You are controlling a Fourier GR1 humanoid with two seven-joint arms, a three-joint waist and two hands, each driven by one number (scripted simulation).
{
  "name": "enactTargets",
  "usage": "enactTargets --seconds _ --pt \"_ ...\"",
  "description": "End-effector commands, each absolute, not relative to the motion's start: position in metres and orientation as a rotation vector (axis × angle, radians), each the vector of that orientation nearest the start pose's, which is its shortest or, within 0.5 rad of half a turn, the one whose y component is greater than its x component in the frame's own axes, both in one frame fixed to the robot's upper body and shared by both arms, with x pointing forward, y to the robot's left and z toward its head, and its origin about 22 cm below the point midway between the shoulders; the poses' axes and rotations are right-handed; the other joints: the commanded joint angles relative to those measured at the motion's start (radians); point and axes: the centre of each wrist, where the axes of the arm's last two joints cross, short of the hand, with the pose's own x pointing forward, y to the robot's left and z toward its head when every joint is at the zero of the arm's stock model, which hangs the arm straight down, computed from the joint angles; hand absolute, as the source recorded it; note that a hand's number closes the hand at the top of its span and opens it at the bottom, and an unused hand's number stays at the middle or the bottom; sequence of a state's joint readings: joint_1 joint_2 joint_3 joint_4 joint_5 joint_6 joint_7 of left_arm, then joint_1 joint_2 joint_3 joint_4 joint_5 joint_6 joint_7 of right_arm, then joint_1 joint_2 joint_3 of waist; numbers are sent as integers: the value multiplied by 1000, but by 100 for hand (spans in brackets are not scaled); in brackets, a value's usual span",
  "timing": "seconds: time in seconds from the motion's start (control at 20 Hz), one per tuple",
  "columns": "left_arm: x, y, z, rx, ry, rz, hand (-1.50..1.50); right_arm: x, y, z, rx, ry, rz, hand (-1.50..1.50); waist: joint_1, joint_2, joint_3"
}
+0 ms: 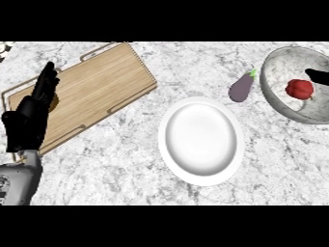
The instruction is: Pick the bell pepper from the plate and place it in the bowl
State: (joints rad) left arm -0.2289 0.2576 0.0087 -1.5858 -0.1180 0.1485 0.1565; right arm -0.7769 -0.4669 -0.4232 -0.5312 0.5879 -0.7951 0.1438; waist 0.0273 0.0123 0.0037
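Note:
The red bell pepper [300, 89] lies inside the grey marbled bowl [284, 107] at the far right. The white plate [199, 141] in the middle of the counter has nothing on it. My right hand [325, 76] shows only partly at the right edge, above the bowl's far side; straight black fingers point left just above the pepper and do not curl round it. The rest of that hand is cut off by the edge. My left hand [26, 120] rests open at the left, fingers up, over the near corner of the cutting board.
A wooden cutting board [95, 89] with a metal handle rail lies tilted at the back left. A purple eggplant [241, 88] sits on the counter between the plate and the bowl, close to the bowl's left rim.

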Motion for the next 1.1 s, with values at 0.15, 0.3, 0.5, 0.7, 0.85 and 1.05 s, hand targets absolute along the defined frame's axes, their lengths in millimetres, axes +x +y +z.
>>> enactTargets --seconds 0.15,0.3,0.5,0.7,0.85,1.05 --pt "283 258 87 387 -1671 -169 0 390 -396 68 -1324 -1338 -399 -150 -13 -9 -2" --pt "301 269 76 394 -1633 -165 0 371 -404 61 -1239 -1371 -456 -150 -33 -13 -3" --pt "273 281 70 393 -1628 -160 0 340 -392 59 -1199 -1421 -466 -150 -45 -22 -5" --pt "287 282 70 431 -1623 -142 0 300 -377 53 -1100 -1517 -489 -150 -67 -25 -6" --pt "281 268 72 409 -1634 -165 0 264 -380 53 -1082 -1528 -457 -150 -45 -18 -4" --pt "295 263 83 399 -1634 -170 0 228 -338 46 -1028 -1554 -447 -150 -46 -16 -5"
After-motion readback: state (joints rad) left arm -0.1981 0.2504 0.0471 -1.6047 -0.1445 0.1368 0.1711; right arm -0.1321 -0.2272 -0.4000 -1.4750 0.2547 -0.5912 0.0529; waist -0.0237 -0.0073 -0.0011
